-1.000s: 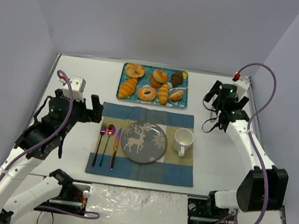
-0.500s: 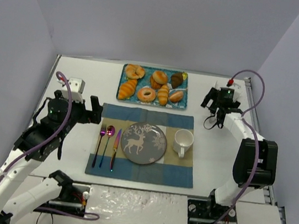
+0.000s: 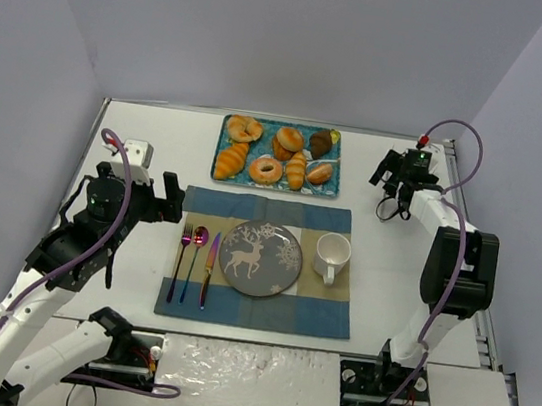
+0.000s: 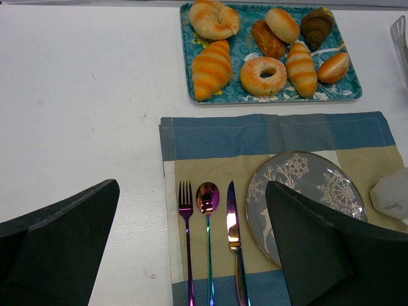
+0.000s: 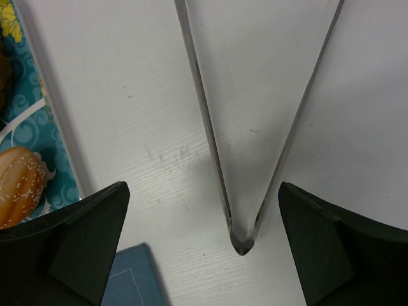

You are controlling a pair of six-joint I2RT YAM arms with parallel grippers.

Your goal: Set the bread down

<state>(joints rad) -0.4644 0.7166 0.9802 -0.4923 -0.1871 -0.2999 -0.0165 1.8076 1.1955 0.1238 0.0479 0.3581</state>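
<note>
- Overhead, the bread [image 3: 319, 172] is seen in the near right corner of the tray [image 3: 275, 187], packed in among the other pastries and not yet lifted. Its paler strip is barely made out from this height.
- The plate [image 3: 261, 258] is set on the placemat [image 3: 237, 304] just nearer than the tray, with cutlery [image 3: 195, 263] on one side and a mug [image 3: 331, 255] on the other. As the middle of a laid place, it is judged to be where the bread belongs.
- The left gripper [image 3: 171, 199] is held well to the left of the tray, probably kept back so the other arm's way is left free. The right gripper [image 3: 387, 169] is lowered just right of the tray; how far it is spread is hard to read here.
- From the left wrist, the left gripper [image 4: 192, 188] is shown spread wide with nothing held. The bread [image 4: 334, 67] is seen at the right end of the tray [image 4: 274, 97], beside a ridged roll. Part of the plate [image 4: 306, 191] is covered by one dark finger.
- From the right wrist, the right gripper [image 5: 203, 186] is shown gaping, with nothing grasped. A pair of tongs [image 5: 203, 115] lies on the table just right of the tray [image 5: 29, 115], straddled by the fingers, presumably to be taken up as the tool for lifting. Whether the fingers touch the table cannot be told.
- The tongs' ends are cut off at the top edge, and the bread [image 5: 18, 185] is clipped by the left edge.
</note>
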